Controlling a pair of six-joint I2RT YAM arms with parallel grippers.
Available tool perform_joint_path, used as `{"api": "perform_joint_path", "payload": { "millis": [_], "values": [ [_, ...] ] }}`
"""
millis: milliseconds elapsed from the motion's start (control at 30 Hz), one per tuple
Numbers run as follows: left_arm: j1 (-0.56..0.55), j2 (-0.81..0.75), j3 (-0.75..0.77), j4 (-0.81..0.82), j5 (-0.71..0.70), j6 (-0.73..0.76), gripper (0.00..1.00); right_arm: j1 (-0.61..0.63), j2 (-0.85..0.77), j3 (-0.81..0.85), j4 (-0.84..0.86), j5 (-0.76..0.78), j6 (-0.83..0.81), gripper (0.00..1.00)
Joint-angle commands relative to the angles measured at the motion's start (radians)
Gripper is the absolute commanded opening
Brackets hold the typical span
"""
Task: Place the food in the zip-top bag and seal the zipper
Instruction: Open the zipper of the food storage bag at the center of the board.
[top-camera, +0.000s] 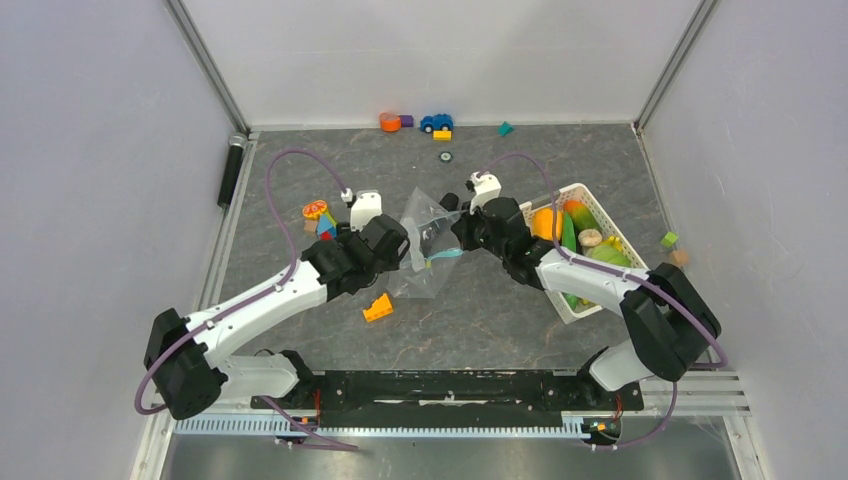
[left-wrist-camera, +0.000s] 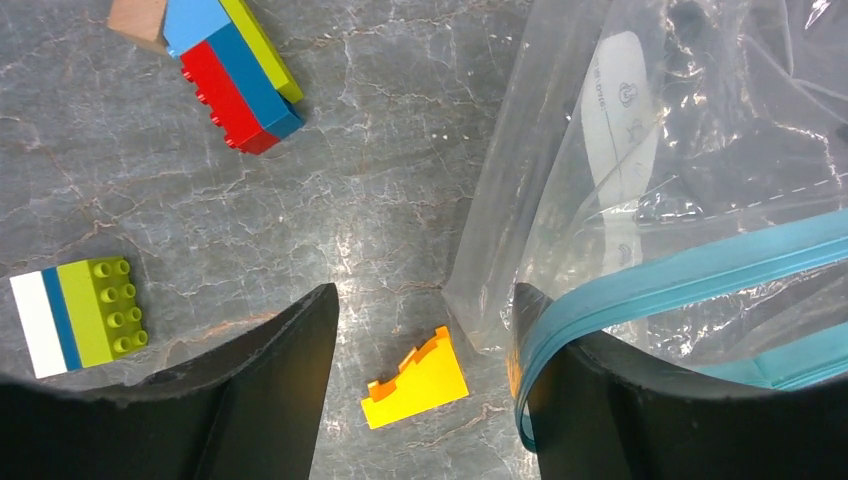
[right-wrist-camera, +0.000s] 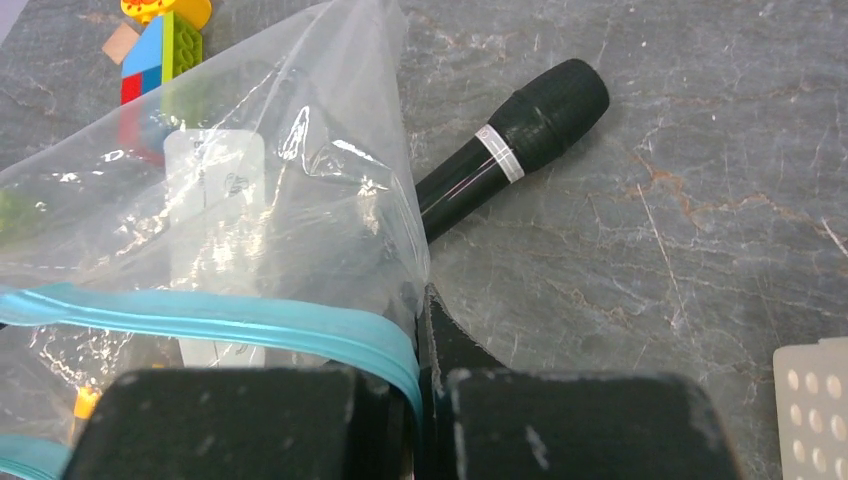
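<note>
Right gripper (right-wrist-camera: 422, 360) is pressed together, pinching the zipper (right-wrist-camera: 250, 318) of the bag (top-camera: 430, 245); left gripper (left-wrist-camera: 422, 312) is spread, zipper touching one finger; bag sits between both arms; food (top-camera: 547, 222) lies in the basket (top-camera: 577, 310).

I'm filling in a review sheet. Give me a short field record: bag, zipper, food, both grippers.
bag: zip-top bag, clear, no food visible inside
zipper: teal, unsealed, its strips apart
food: in the white basket on the right
left gripper: open, bag edge against one finger
right gripper: shut on the zipper
</note>
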Motion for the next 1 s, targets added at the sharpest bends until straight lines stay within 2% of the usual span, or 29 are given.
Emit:
{"api": "perform_joint_path", "payload": {
  "millis": [0, 100, 133, 200, 233, 333, 367, 400, 500, 567, 667, 767, 867, 967],
  "values": [
    [0.006, 0.005, -0.024, 0.045, 0.058, 0.016, 0.71, -0.01, -0.045, -0.029, 0.019, -0.011, 0.028, 0.0],
    [0.006, -0.027, -0.093, 0.143, 0.164, 0.018, 0.65, -0.01, -0.046, -0.032, 0.021, -0.019, 0.037, 0.0],
    [0.006, -0.044, -0.118, 0.186, 0.201, 0.015, 0.54, -0.01, -0.045, -0.032, 0.023, -0.025, 0.038, 0.0],
    [0.005, -0.07, -0.161, 0.259, 0.253, 0.017, 0.15, -0.01, -0.044, -0.03, 0.023, -0.036, 0.03, 0.0],
    [0.006, -0.082, -0.169, 0.274, 0.261, 0.013, 0.03, -0.009, -0.048, -0.029, 0.028, -0.05, 0.017, 0.01],
    [0.006, -0.113, -0.168, 0.298, 0.236, 0.024, 0.02, -0.011, -0.076, -0.028, 0.043, -0.104, -0.05, 0.2],
    [0.006, -0.117, -0.16, 0.295, 0.214, 0.022, 0.02, -0.011, -0.093, -0.032, 0.055, -0.125, -0.073, 0.29],
    [0.007, -0.119, -0.147, 0.286, 0.187, 0.023, 0.02, -0.01, -0.117, -0.04, 0.08, -0.163, -0.108, 0.42],
    [0.008, -0.099, -0.104, 0.237, 0.106, 0.009, 0.02, -0.012, -0.205, -0.069, 0.134, -0.292, -0.195, 0.72],
    [0.01, -0.081, -0.076, 0.216, 0.075, 0.0, 0.02, -0.01, -0.262, -0.079, 0.139, -0.354, -0.232, 0.96],
    [0.015, -0.058, -0.056, 0.216, 0.05, -0.008, 0.02, -0.012, -0.345, -0.1, 0.119, -0.44, -0.257, 0.98],
    [0.034, -0.034, -0.026, 0.225, 0.046, -0.012, 0.02, -0.012, -0.439, -0.13, 0.075, -0.398, -0.25, 0.98],
    [0.056, -0.012, 0.009, 0.236, 0.063, 0.008, 0.02, -0.011, -0.512, -0.146, -0.042, -0.172, -0.221, 0.98],
    [0.082, 0.014, 0.038, 0.212, 0.037, 0.003, 0.02, -0.021, -0.565, -0.152, -0.201, 0.17, -0.176, 0.98]
  ]
}}
